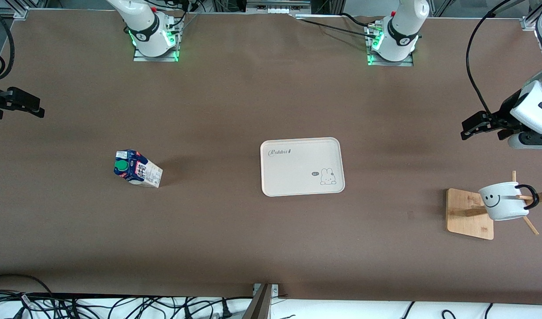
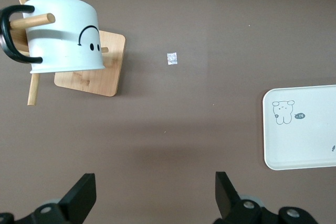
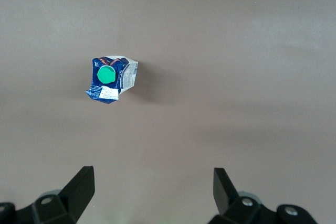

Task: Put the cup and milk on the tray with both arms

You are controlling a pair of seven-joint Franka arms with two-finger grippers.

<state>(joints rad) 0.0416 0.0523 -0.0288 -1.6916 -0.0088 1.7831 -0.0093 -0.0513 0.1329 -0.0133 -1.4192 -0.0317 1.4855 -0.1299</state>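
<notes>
The cream tray (image 1: 297,177) lies mid-table with nothing on it; its corner shows in the left wrist view (image 2: 310,145). The white smiley cup (image 1: 503,201) hangs by its black handle on a peg of a wooden rack at the left arm's end, also seen in the left wrist view (image 2: 63,38). The milk carton (image 1: 137,169) stands on the table toward the right arm's end and shows from above in the right wrist view (image 3: 110,80). My left gripper (image 1: 470,127) (image 2: 156,195) is open, empty, above bare table beside the rack. My right gripper (image 1: 21,108) (image 3: 154,192) is open, empty, above the table's end, apart from the milk.
The wooden rack base (image 1: 468,221) (image 2: 100,77) with slanted pegs stands near the table's edge at the left arm's end. A small white scrap (image 2: 171,59) lies on the table between rack and tray. Cables run along the table's front edge.
</notes>
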